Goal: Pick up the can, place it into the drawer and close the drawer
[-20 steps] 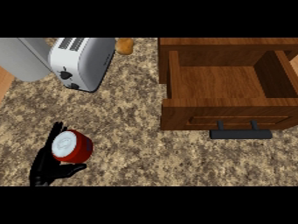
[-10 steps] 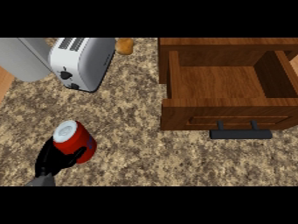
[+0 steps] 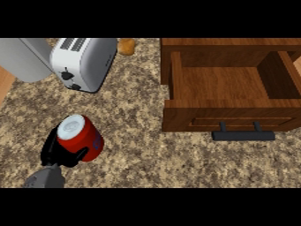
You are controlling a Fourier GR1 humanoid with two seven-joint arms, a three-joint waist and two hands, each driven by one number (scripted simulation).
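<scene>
A red can (image 3: 82, 137) with a pale silver top is lifted off the speckled counter at the lower left, tilted slightly. My left hand (image 3: 56, 152) is curled round its lower left side, its grey forearm entering from the bottom edge. The open wooden drawer (image 3: 234, 114) stands at the right, its inside bare, with a dark handle (image 3: 242, 135) on its front. The can is well to the left of the drawer. My right hand does not show.
A white toaster (image 3: 82, 62) lies at the upper left, beside a grey rounded object (image 3: 16, 57). A small orange item (image 3: 126, 46) sits at the back by the drawer's corner. Wooden floor shows at the far left edge.
My left hand has closed round the can and raised it, and the can now sits larger and a little further right in the view.
</scene>
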